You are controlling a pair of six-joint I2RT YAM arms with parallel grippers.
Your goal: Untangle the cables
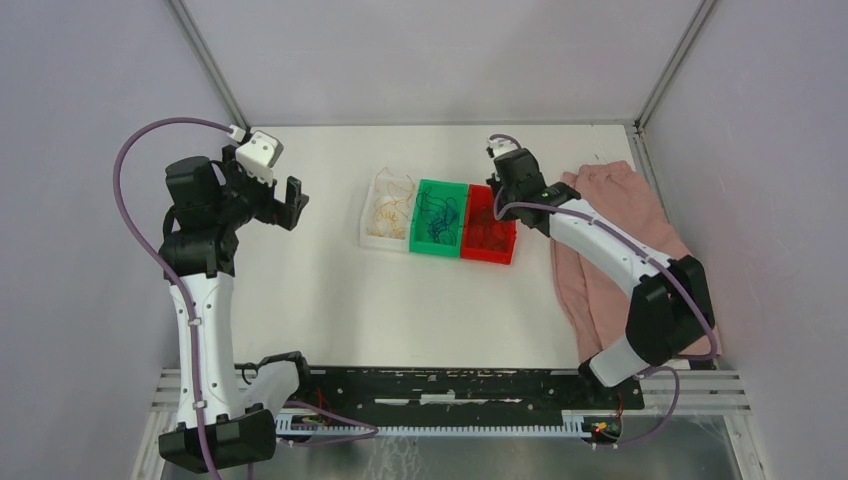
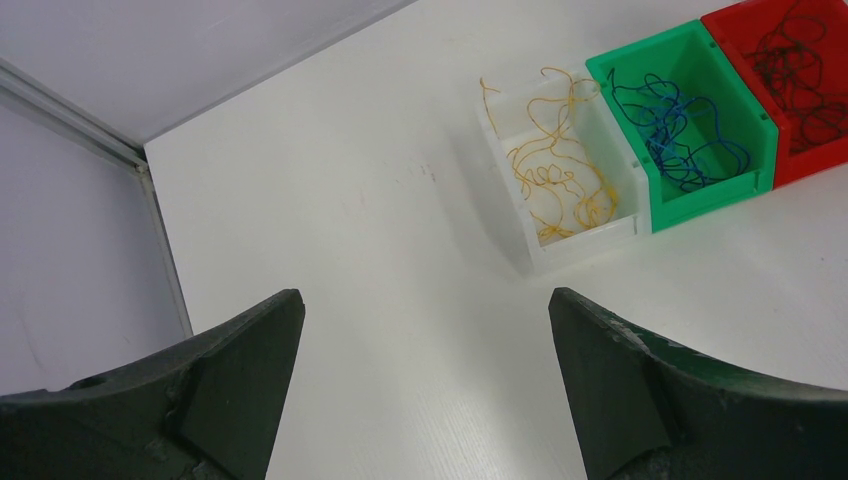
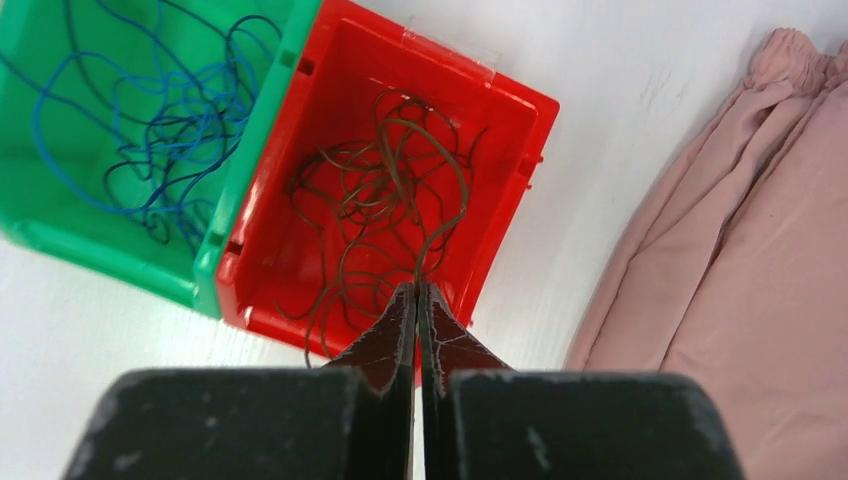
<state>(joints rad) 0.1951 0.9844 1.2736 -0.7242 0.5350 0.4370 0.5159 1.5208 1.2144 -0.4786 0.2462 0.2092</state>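
Handle lightly: hair-thin, limp, snag-prone brown cables [image 3: 380, 190] in the rightmost red bin [image 3: 505, 160], pinched at a loose outer loop by the closed right hand [image 3: 417, 295], with the left hand [image 2: 425, 300] spread wide.

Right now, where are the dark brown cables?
In the top view the dark brown cables lie in the red bin, rightmost of three, between the green bin and the pink cloth. The right end effector grips one strand.
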